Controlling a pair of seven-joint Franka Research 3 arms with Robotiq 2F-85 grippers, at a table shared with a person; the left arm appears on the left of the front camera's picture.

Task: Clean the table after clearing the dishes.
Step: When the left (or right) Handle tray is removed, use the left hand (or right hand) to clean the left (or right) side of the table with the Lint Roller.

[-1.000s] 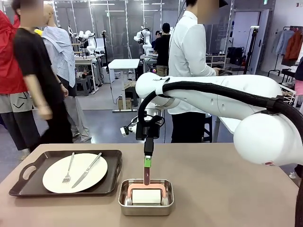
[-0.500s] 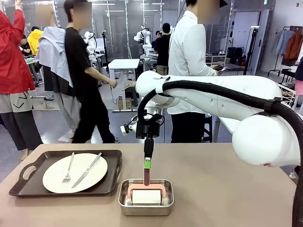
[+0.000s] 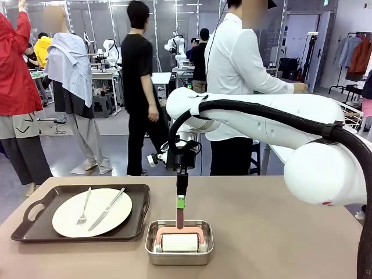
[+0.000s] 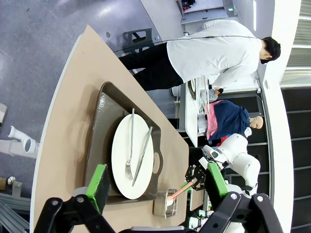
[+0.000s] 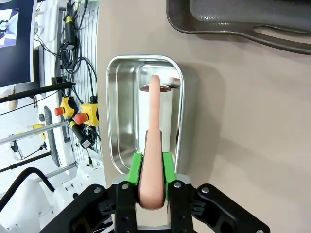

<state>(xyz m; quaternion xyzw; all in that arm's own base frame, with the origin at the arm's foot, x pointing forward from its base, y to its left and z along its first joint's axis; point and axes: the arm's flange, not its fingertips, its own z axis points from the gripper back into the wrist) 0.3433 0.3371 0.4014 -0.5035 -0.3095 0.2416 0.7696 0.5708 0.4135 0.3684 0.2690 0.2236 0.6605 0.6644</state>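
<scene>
On the taupe table [image 3: 279, 232], at the left, a dark brown tray [image 3: 35, 226] carries a white plate [image 3: 64, 224] with a fork [image 3: 85, 207] and a knife [image 3: 107, 209]. My right gripper [image 3: 181, 200] points down at a slant over a small steel pan [image 3: 177, 257] near the front edge. In the right wrist view this gripper [image 5: 151, 167] is shut on the pink roller handle [image 5: 153, 121], and the white roller lies in the pan [image 5: 114, 111]. My left gripper [image 4: 158, 179] hangs open high above the table, off to the side of the tray [image 4: 99, 126] and plate [image 4: 131, 155].
A person in a white shirt [image 3: 232, 70] stands beyond the far edge, turned toward another table. Other people walk farther back. The right arm's thick white link [image 3: 261, 116] and black hose span the right half of the front view. Bare tabletop lies right of the pan.
The right gripper's fingers have closed on the pink roller handle; the arm has hardly moved. A person in black has walked across the background.
</scene>
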